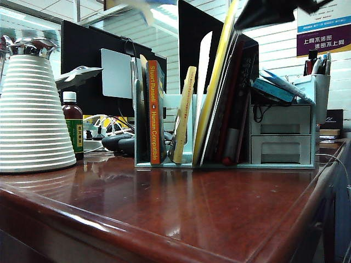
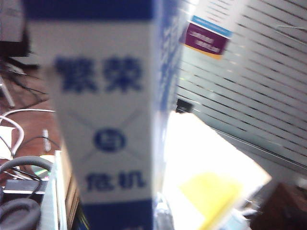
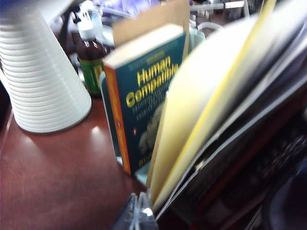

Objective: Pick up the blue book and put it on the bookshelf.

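The blue book [image 2: 110, 120] fills the left wrist view, its spine facing the camera: a white band with blue Chinese text and blue ends. My left gripper [image 2: 120, 218] is shut on its near end, with one pale finger [image 2: 163, 211] showing beside it. A blurred blue and pale shape [image 1: 145, 6] at the exterior view's top edge may be this book held high. The mint-green bookshelf [image 1: 170, 104] stands mid-table with several books in it. My right gripper [image 3: 139, 213] is shut and empty, high above the rack next to a leaning yellow book [image 3: 192, 134].
An orange-spined "Human Compatible" book [image 1: 156, 112] stands in the rack's left slot. A white ribbed carafe [image 1: 33, 109] and a brown bottle [image 1: 72, 129] stand left of it. A grey drawer unit [image 1: 282, 134] adjoins the rack on the right. A dark arm [image 1: 274, 11] hangs above.
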Robot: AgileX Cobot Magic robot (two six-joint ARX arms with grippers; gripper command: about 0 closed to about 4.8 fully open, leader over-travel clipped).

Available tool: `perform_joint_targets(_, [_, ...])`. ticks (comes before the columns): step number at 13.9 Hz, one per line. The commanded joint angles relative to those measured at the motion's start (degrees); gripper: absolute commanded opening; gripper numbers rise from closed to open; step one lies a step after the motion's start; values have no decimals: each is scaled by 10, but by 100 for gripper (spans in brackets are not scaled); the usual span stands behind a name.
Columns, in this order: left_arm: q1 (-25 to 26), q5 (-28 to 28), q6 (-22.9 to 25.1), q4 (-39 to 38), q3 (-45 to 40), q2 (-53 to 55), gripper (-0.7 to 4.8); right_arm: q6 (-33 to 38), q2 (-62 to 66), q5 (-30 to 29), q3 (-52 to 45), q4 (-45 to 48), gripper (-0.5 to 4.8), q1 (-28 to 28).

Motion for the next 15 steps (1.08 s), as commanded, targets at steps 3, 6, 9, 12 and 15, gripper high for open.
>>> perform_joint_targets(3, [-2, -36, 24, 234, 61, 163, -6, 18, -31, -9, 3, 19, -1, 1])
perform_joint_targets(6, [-2, -36, 24, 257, 99, 223, -6, 18, -32, -21, 3, 18, -1, 1])
perform_joint_targets(9, [-2, -73, 20, 299, 109, 300, -6, 21, -34, -36, 3, 17, -1, 1])
perform_joint_targets(12, [-2, -113, 22, 326, 109, 346, -6, 23, -42, -36, 3, 14, -1, 1])
perform_joint_targets(15, [-26, -183, 70, 291, 109, 364, -6, 24, -49, -47, 3, 15, -1, 1])
